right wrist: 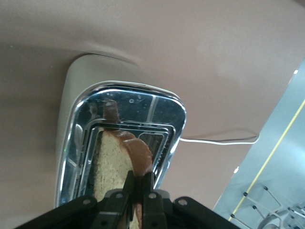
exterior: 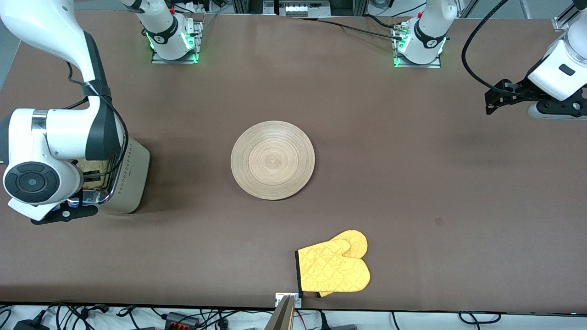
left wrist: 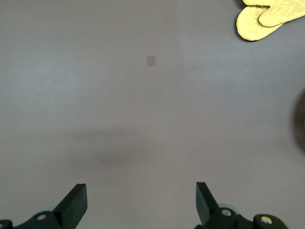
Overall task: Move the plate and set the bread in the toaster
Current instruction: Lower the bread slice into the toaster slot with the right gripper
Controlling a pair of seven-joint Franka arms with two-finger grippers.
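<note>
Chrome rims the toaster (right wrist: 119, 143) at the right arm's end of the table, where the right pincer (right wrist: 139, 191) pinches the bread (right wrist: 116, 167) upright, partly down 1 slot. The left pincer (left wrist: 141, 202) waits open over bare table; the plate (exterior: 273, 160) sits mid-table.

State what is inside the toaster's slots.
The bread stands in one slot of the toaster, pinched by the right gripper. Its lower part is hidden inside.
</note>
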